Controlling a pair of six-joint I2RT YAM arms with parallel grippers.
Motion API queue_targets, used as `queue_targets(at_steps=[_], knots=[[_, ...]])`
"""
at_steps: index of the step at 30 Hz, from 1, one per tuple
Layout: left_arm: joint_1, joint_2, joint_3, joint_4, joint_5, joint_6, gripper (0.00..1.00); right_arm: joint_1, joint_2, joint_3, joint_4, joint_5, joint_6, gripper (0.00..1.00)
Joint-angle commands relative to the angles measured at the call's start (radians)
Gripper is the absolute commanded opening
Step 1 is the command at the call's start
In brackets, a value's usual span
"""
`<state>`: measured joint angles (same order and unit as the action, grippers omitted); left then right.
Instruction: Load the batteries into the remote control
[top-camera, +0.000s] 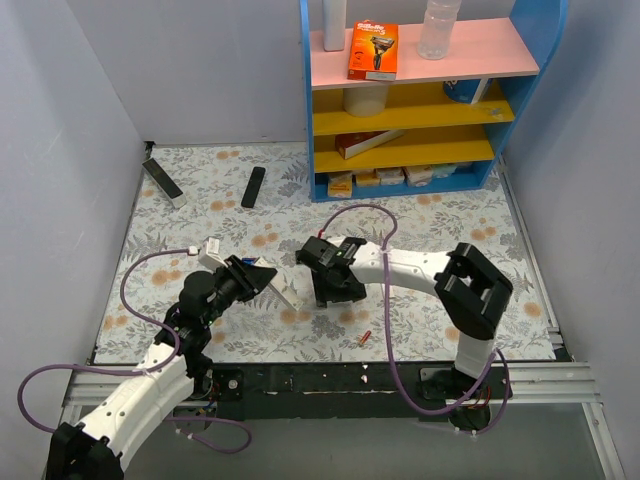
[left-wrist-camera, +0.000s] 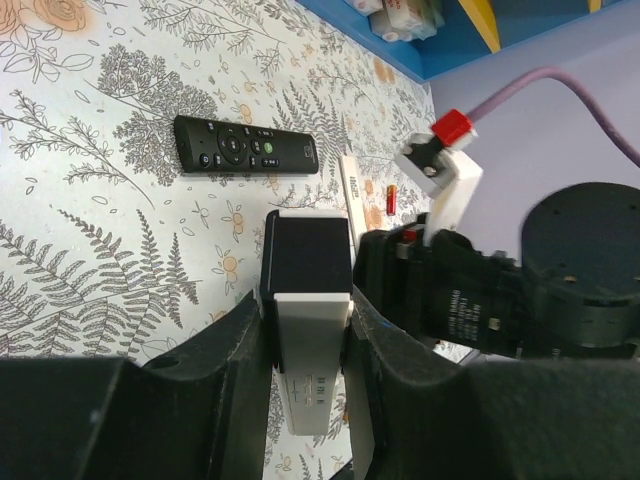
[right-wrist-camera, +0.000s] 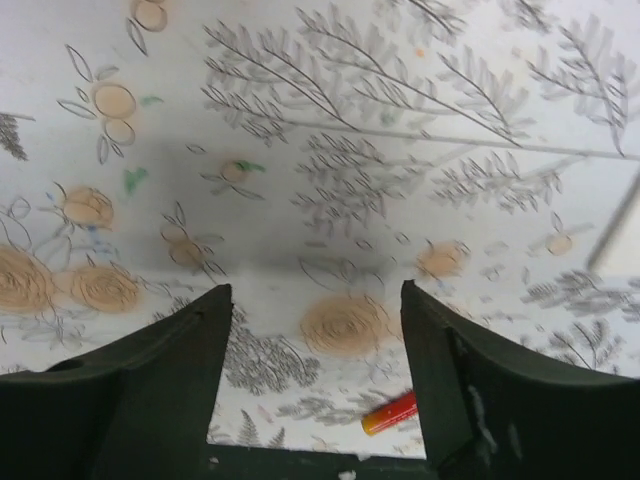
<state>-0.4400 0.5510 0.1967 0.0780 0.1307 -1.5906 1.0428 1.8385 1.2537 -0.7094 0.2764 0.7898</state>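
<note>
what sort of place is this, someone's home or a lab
Probably a robot lab test cell, not a home: plain grey partition walls box in a floral-covered table, the left arm and right arm are bolted to its near edge, and a blue shelf holds props.

The remote (left-wrist-camera: 310, 345) sits between the left gripper's (left-wrist-camera: 310, 300) jaws; a battery (right-wrist-camera: 390, 412) lies on the worktop (top-camera: 440, 215), apparently right of it; shelf (top-camera: 420, 70) behind.
</note>
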Motion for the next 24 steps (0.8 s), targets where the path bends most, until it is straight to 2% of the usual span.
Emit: queue_targets(at_steps=[1,6,9,13,16,17,20,24], knots=[[0.006,-0.008,0.06,-0.021,0.03,0.038,0.0,-0.013,-0.188,-0.089,-0.199,0.051,0.138,0.79],[0.006,-0.006,0.072,-0.032,0.06,0.05,0.0,-0.017,-0.439,-0.344,-0.206,-0.058,0.305,0.79],[0.004,0.004,0.069,-0.03,0.078,0.041,0.0,-0.017,-0.551,-0.489,-0.151,-0.11,0.382,0.77],[0.006,0.003,0.069,-0.05,0.081,0.034,0.0,-0.017,-0.614,-0.608,-0.053,-0.146,0.446,0.71],[0.006,-0.019,0.075,-0.07,0.07,0.034,0.0,-0.013,-0.636,-0.709,0.003,-0.2,0.485,0.64],[0.006,-0.026,0.081,-0.072,0.069,0.038,0.0,-0.013,-0.645,-0.767,0.069,-0.209,0.496,0.56],[0.006,-0.063,0.115,-0.15,0.049,0.05,0.0,-0.009,-0.688,-0.835,0.157,-0.218,0.534,0.46],[0.006,-0.115,0.193,-0.26,0.021,0.075,0.0,0.003,-0.696,-0.829,0.131,-0.169,0.526,0.35]])
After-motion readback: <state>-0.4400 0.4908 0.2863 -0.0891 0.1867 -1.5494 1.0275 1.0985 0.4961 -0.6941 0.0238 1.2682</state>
